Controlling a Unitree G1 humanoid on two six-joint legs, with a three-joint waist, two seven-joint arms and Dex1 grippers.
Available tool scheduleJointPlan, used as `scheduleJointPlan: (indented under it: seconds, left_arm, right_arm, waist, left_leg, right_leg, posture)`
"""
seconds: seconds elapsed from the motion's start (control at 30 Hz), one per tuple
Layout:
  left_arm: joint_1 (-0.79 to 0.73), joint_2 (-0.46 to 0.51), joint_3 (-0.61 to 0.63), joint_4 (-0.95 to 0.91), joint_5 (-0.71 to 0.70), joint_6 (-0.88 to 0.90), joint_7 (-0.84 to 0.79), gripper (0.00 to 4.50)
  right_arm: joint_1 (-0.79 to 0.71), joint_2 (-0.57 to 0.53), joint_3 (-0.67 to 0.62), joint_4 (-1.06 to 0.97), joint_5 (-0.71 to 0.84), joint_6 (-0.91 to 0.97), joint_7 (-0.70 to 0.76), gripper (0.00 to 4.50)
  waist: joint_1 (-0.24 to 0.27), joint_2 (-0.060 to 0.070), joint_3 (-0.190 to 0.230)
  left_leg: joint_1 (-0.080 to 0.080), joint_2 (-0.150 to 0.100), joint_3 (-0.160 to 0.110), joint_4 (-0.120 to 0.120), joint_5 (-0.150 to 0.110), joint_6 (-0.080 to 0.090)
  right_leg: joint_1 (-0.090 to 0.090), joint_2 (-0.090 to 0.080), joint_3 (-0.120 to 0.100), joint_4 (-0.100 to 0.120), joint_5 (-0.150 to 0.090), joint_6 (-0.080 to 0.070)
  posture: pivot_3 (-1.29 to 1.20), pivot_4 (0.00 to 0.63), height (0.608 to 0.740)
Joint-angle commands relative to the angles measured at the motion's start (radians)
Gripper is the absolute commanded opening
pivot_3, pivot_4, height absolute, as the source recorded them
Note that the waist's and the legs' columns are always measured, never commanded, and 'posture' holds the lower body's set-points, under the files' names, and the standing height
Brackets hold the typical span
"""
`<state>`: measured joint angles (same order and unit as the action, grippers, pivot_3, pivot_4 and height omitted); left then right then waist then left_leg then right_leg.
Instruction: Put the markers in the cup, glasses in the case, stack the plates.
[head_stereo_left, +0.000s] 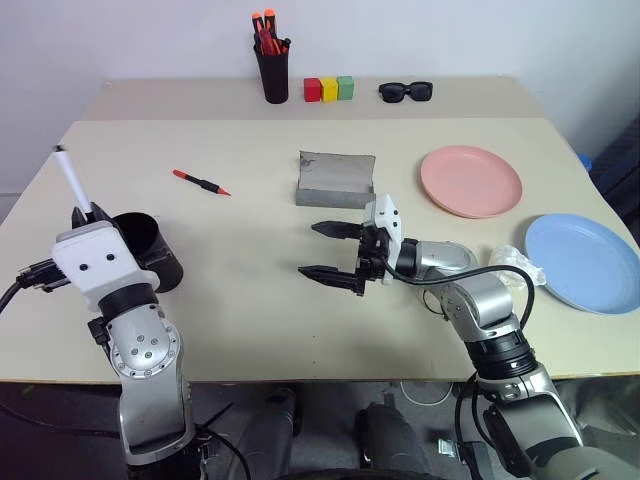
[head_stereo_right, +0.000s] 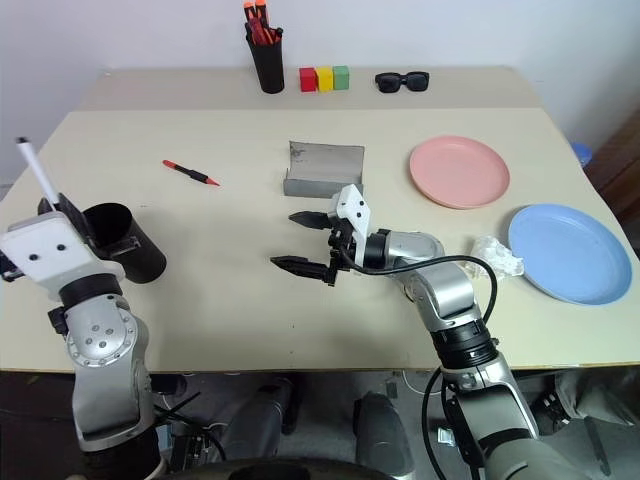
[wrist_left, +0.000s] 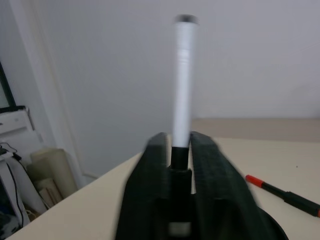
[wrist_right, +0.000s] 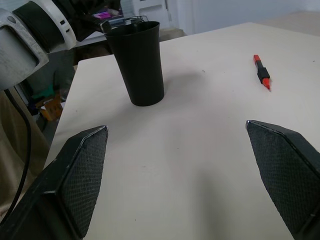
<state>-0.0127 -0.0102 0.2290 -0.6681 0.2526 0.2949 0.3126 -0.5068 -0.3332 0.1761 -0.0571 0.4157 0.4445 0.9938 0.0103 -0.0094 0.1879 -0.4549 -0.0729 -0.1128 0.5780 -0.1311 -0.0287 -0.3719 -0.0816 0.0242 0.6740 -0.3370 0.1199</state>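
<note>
beige table, no legible writing

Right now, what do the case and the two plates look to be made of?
The case: grey, matte and fuzzy-looking, probably felt over a stiff shell. The pink plate and blue plate: smooth, evenly coloured with a soft sheen, likely plastic, though melamine can't be ruled out.

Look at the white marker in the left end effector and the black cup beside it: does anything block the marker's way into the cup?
Nothing visible does. The white marker stands upright in the left end effector, just beside the cup, whose open mouth has nothing over it.
</note>
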Motion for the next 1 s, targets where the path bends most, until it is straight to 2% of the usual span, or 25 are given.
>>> scheduleJointPlan:
  seconds: [0.03, 0.07, 0.1, 0.3, 0.47, 0.6, 0.67, 0.77, 0.9, 1.0]
  left_arm:
    - [0.001, -0.004, 0.002, -0.006, 0.010, -0.023, 0.005, 2.72]
    - [0.004, -0.005, 0.004, -0.003, 0.008, -0.027, 0.005, 3.28]
    - [0.007, -0.006, 0.008, 0.002, 0.003, -0.033, 0.004, 3.62]
    - [-0.037, 0.013, 0.009, 0.008, -0.024, -0.039, -0.023, 3.62]
    - [-0.316, 0.039, -0.080, 0.074, -0.075, 0.182, -0.130, 3.62]
    - [-0.589, -0.026, -0.056, 0.236, -0.066, 0.468, -0.054, 3.62]
    - [-0.660, -0.036, -0.043, 0.297, -0.038, 0.551, -0.009, 3.62]
    - [-0.870, -0.047, 0.112, 0.623, -0.072, 0.654, 0.146, 4.42]
    - [-1.060, 0.016, 0.312, 1.016, -0.187, 0.530, 0.270, 4.42]
    - [-1.157, 0.084, 0.398, 1.291, -0.275, 0.406, 0.301, 4.42]
  right_arm:
    - [-0.002, 0.001, 0.002, -0.054, 0.013, -0.012, 0.001, 4.50]
    - [-0.002, 0.002, 0.003, -0.054, 0.013, -0.011, 0.001, 4.50]
    - [-0.001, 0.002, 0.004, -0.055, 0.013, -0.011, 0.000, 4.50]
    - [-0.002, 0.004, 0.001, -0.055, 0.007, -0.010, -0.016, 4.50]
    - [-0.031, 0.028, -0.038, 0.006, -0.014, -0.036, -0.094, 4.50]
    - [-0.056, 0.047, -0.061, 0.059, -0.029, -0.061, -0.146, 4.50]
    - [-0.060, 0.051, -0.062, 0.070, -0.035, -0.070, -0.155, 4.50]
    - [-0.047, 0.056, -0.057, 0.070, -0.042, -0.080, -0.164, 4.50]
    - [-0.027, 0.065, -0.050, 0.044, -0.041, -0.072, -0.177, 4.50]
    - [-0.011, 0.069, -0.047, 0.026, -0.038, -0.066, -0.185, 4.50]
  waist:
    - [0.000, 0.000, 0.000]
    - [0.000, 0.000, 0.000]
    - [0.000, 0.000, 0.000]
    - [0.001, 0.000, 0.000]
    - [0.004, -0.001, 0.000]
    - [-0.001, -0.001, 0.000]
    - [-0.008, -0.001, 0.000]
    - [-0.022, -0.002, 0.000]
    - [-0.030, -0.003, 0.001]
    - [-0.028, -0.004, 0.001]
  left_leg:
    - [0.000, 0.000, 0.000, 0.000, 0.000, 0.000]
    - [0.000, 0.000, 0.000, 0.000, 0.000, 0.000]
    - [0.000, 0.000, 0.000, 0.000, 0.000, 0.000]
    - [0.000, 0.000, 0.000, 0.000, 0.000, 0.000]
    - [0.000, -0.001, -0.002, 0.001, 0.000, 0.000]
    - [0.000, -0.001, -0.002, 0.002, 0.000, 0.000]
    - [0.000, -0.001, -0.002, 0.001, 0.000, 0.000]
    - [0.000, -0.001, -0.002, 0.000, 0.001, -0.001]
    - [-0.001, 0.000, -0.002, 0.000, 0.001, -0.001]
    - [-0.001, -0.001, -0.001, 0.000, 0.002, -0.002]
  right_leg:
    - [0.000, 0.000, 0.000, 0.000, 0.000, 0.000]
    - [0.000, 0.000, 0.000, 0.000, 0.000, 0.000]
    - [0.000, 0.000, 0.000, 0.000, 0.000, 0.000]
    - [0.000, 0.000, 0.000, 0.000, 0.000, 0.000]
    - [0.001, 0.000, -0.003, 0.000, 0.000, 0.000]
    - [0.002, 0.001, -0.003, 0.000, 0.000, 0.000]
    - [0.004, 0.001, -0.002, 0.000, 0.000, 0.001]
    - [0.003, 0.001, -0.003, 0.002, 0.000, 0.001]
    - [0.001, 0.001, -0.003, 0.004, 0.000, 0.001]
    - [-0.001, 0.000, -0.003, 0.007, -0.001, 0.002]
  posture:
    - [0.00, 0.150, 0.734]
    - [0.00, 0.150, 0.734]
    - [0.00, 0.150, 0.734]
    - [0.00, 0.150, 0.734]
    - [0.00, 0.150, 0.734]
    - [0.00, 0.150, 0.734]
    - [0.00, 0.150, 0.734]
    - [0.00, 0.150, 0.734]
    - [0.00, 0.150, 0.734]
    - [0.00, 0.150, 0.734]
